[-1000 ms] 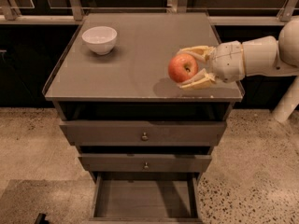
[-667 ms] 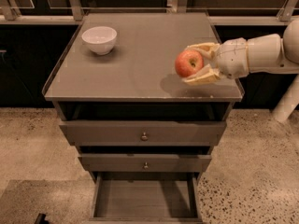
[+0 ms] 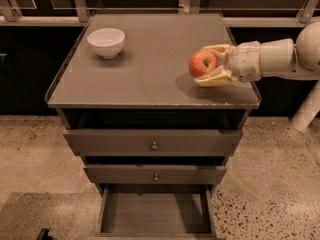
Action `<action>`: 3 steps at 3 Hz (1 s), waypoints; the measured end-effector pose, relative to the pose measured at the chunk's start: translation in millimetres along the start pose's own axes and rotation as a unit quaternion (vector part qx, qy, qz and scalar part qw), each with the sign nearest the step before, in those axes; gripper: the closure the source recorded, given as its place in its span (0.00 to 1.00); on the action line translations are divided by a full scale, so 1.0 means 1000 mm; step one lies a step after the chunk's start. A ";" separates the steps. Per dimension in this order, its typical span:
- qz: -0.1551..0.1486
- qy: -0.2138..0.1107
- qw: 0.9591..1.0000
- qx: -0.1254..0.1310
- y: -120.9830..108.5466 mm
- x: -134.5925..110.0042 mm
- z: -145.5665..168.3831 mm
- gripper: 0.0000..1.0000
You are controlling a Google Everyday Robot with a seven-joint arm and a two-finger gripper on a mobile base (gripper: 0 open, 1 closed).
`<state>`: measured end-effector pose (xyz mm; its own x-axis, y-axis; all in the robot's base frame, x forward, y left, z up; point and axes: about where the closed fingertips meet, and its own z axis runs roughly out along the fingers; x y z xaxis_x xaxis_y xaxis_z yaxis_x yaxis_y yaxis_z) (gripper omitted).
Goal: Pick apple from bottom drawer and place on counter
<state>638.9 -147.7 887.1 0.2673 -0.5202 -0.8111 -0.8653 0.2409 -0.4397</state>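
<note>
The red apple (image 3: 202, 63) with yellowish patches sits between the two pale fingers of my gripper (image 3: 209, 64), which is shut on it. The gripper reaches in from the right and holds the apple over the right side of the counter (image 3: 150, 64), with its shadow on the top just below. Whether the apple touches the counter I cannot tell. The bottom drawer (image 3: 156, 215) is pulled open at the foot of the cabinet and its plank floor is bare.
A white bowl (image 3: 106, 42) stands at the counter's back left. Two wider drawers with round knobs (image 3: 154, 145) are closed above the open one. Speckled floor surrounds the cabinet. A pale railing runs behind the counter.
My gripper has carried the apple a little to the right over the counter. The bowl and drawers have not moved.
</note>
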 end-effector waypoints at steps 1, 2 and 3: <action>0.016 -0.001 1.000 -0.002 -0.003 0.013 0.012 1.00; 0.016 -0.001 1.000 -0.002 -0.003 0.013 0.012 0.81; 0.016 -0.001 1.000 -0.002 -0.003 0.013 0.012 0.58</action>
<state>649.7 -145.1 873.1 0.2398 -0.5103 -0.8259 -0.8750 0.2549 -0.4116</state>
